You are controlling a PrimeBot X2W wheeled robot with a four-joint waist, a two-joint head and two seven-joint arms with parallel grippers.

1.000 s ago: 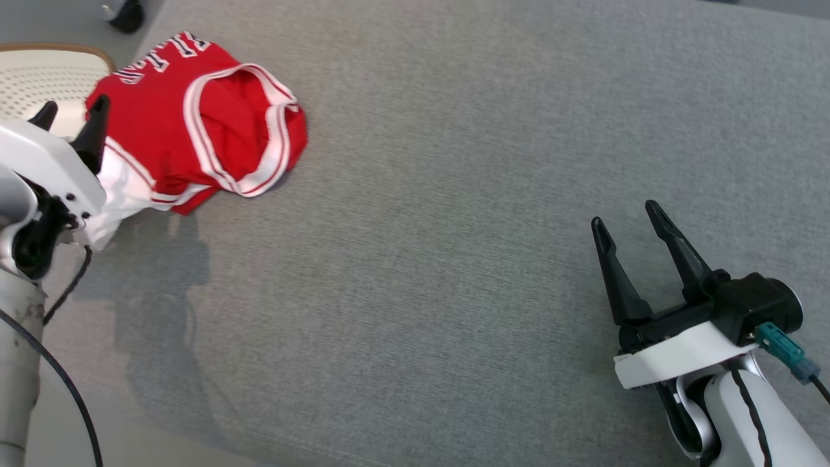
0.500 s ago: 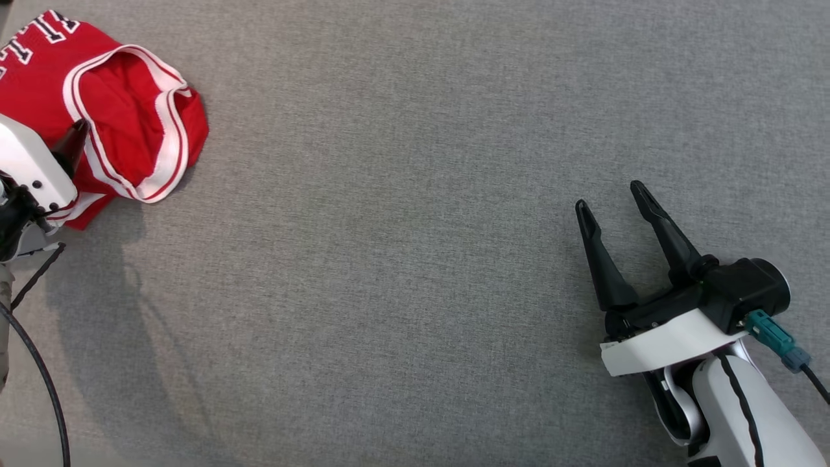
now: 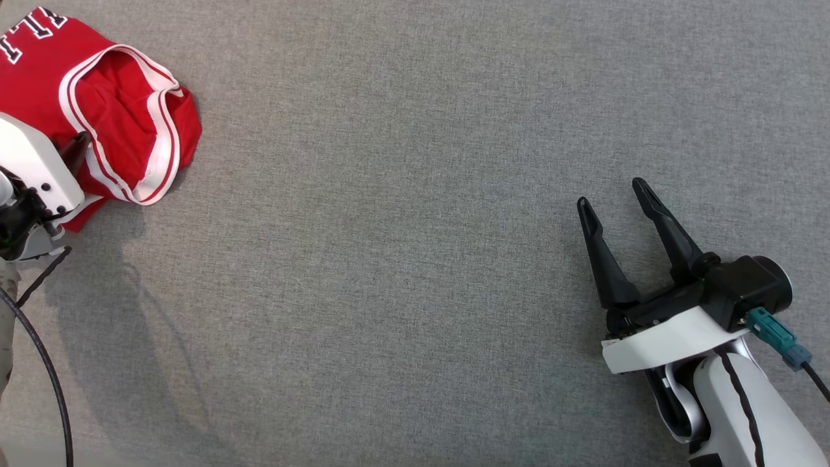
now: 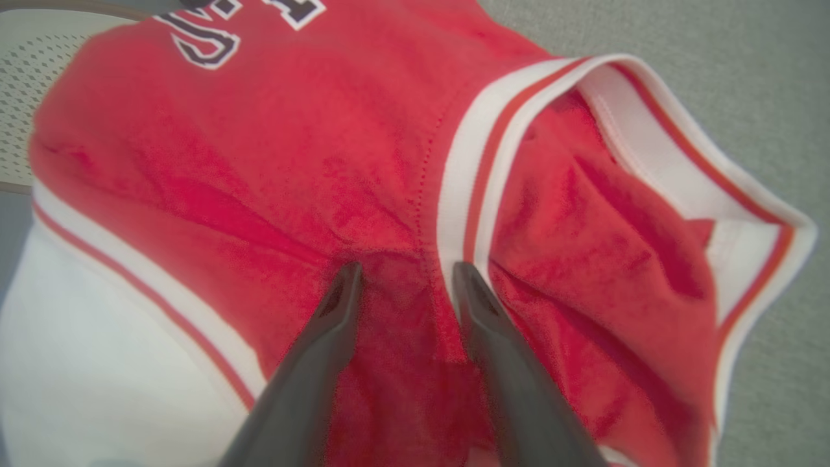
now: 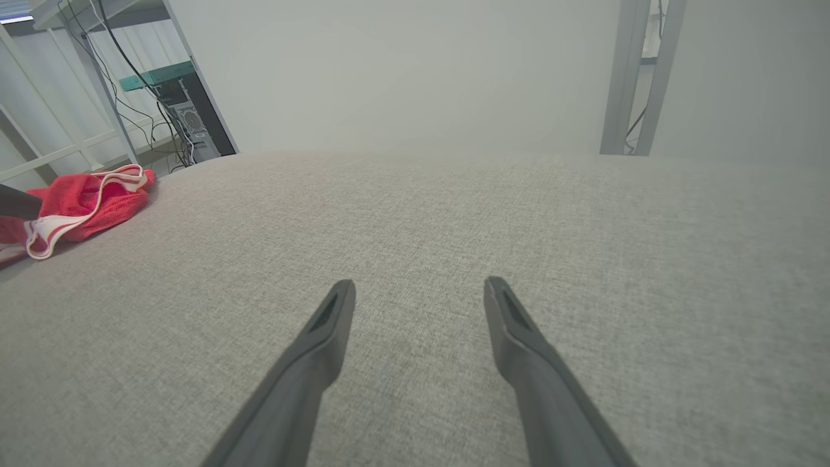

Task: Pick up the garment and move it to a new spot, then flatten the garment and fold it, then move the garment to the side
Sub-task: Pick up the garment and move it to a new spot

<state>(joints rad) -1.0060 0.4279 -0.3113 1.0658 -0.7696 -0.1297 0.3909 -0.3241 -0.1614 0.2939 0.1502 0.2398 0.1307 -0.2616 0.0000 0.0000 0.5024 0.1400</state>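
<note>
Left pincer (image 4: 405, 274) had begun narrowing from wide, tips pressed into the red basketball jersey (image 4: 259, 162) at the grey table's (image 3: 402, 259) far left (not yet clamped). Right pincer (image 3: 611, 192) stayed wide, empty. Pickup looked imminent.

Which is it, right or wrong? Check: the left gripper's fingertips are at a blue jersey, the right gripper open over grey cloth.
Wrong: the jersey is red, not blue, as the left wrist view shows. The rest holds.
</note>
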